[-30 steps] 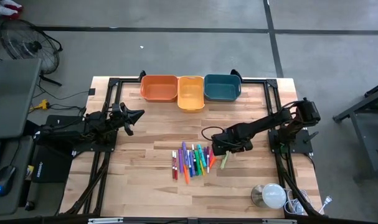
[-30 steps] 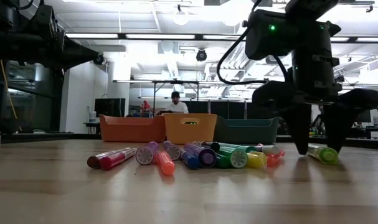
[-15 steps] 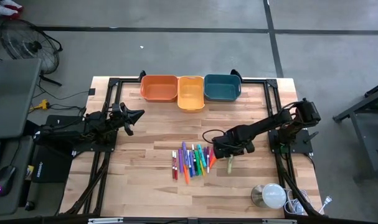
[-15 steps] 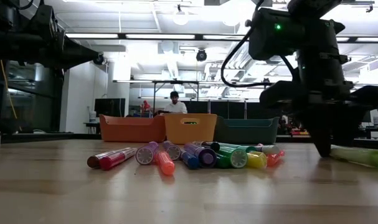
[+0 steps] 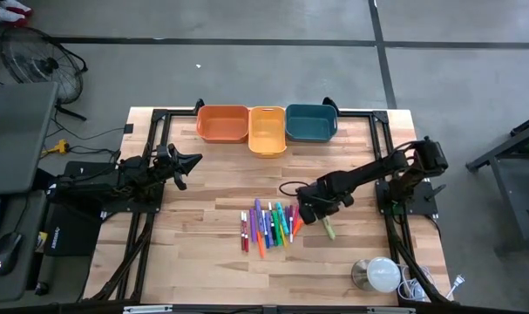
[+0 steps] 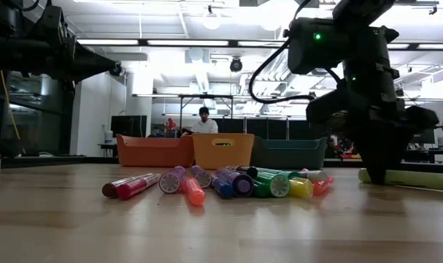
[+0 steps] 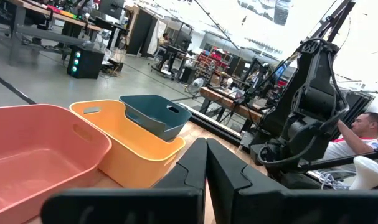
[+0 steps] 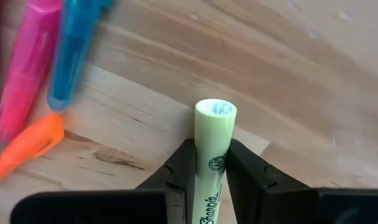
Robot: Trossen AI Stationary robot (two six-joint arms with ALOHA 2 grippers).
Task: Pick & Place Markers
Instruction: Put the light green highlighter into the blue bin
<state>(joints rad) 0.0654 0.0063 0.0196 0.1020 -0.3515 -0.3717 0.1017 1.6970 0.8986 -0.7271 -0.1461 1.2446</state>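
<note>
My right end effector [image 8: 206,163] is clamped on the pale green marker [image 8: 212,149], low on the surface [image 5: 203,253], just right of the other markers [image 5: 268,225] lying in a row mid-surface. Left end effector [image 5: 193,160] clenched, holding nothing, parked at left edge, well apart from the markers.

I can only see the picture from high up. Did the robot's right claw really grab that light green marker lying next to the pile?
Observer: Yes. The right wrist view shows the right gripper shut on the pale green capped marker, one finger on each side.
Operator: Is it up in the air?
Observer: No, in the low view the marker still lies along the wooden table.
Operator: What's the other claw doing?
Observer: The left gripper is shut and empty, facing the orange plastic bin.
</note>
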